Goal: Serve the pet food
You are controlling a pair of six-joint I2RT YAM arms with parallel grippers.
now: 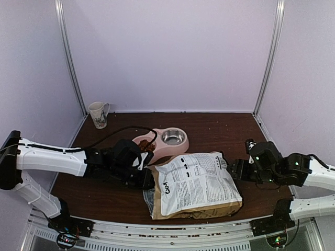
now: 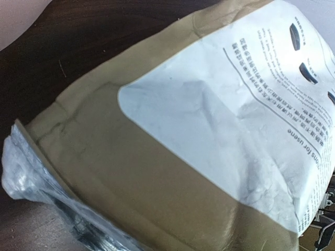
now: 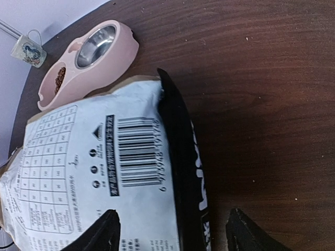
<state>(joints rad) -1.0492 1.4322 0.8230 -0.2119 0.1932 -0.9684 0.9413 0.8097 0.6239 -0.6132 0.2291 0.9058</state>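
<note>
A tan paper bag with a white printed label lies flat on the dark table. The pet food is a small heap of reddish-brown kibble in the left compartment of the pink double bowl, just behind the bag. My left gripper is at the bag's left end, shut on its edge. Its fingers are hidden in the left wrist view, where the bag fills the frame. My right gripper stands open, its fingertips on either side of the bag's black right edge. The kibble also shows in the right wrist view.
The bowl's right compartment holds a bare steel insert. A patterned mug stands at the back left corner. White walls with metal posts close in the table on three sides. Crinkled clear lining sticks out of the bag's end.
</note>
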